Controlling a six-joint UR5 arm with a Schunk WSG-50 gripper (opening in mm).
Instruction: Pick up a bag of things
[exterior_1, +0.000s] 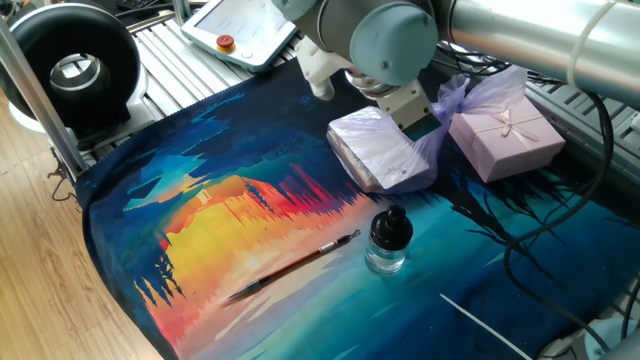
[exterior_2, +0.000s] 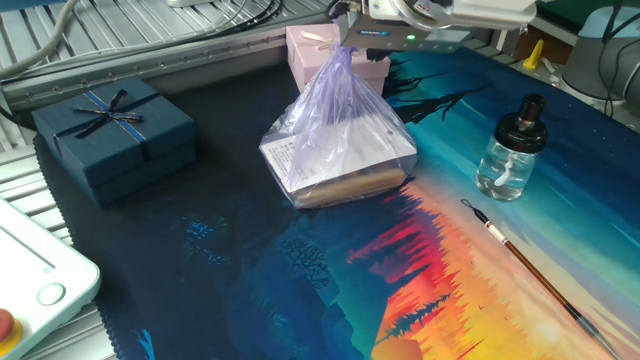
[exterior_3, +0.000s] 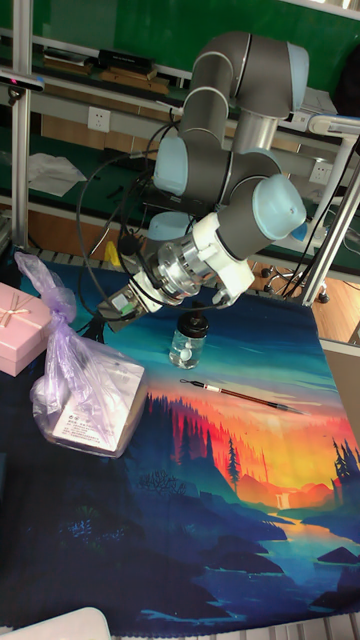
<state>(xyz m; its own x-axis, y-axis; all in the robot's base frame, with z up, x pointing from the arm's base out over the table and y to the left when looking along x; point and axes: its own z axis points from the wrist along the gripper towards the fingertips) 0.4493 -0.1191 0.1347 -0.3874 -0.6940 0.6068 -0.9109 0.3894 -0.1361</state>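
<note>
- Far left in the other fixed view, the navy box (exterior_2: 113, 133) sits with its ribbon bow on top, well apart from the action.
- Moving right, the bag (exterior_2: 338, 140) rests on the painted mat (exterior_2: 250, 280), its whitish block lying flat inside and the thin plastic drawn up into a peak.
- Near that peak is the gripper (exterior_2: 352, 42), a short gap away from the bag's neck; its jaws are hidden by the plastic and the picture edge, so I cannot tell whether they are apart or together.
- In the first fixed view the gripper (exterior_1: 424, 124) only overlaps the neck in view, with the flared ends fanning out beyond it.
- Just behind the bag, the pink box (exterior_2: 322, 52) sits close against it.
- Further right, the glass bottle (exterior_2: 510, 152) stands upright with its dark stopper.
- Below it, the brush (exterior_2: 530, 267) lies slanted across the orange part of the mat.
- The worktop (exterior_2: 120, 30) shows as metal slats around the mat.
</note>
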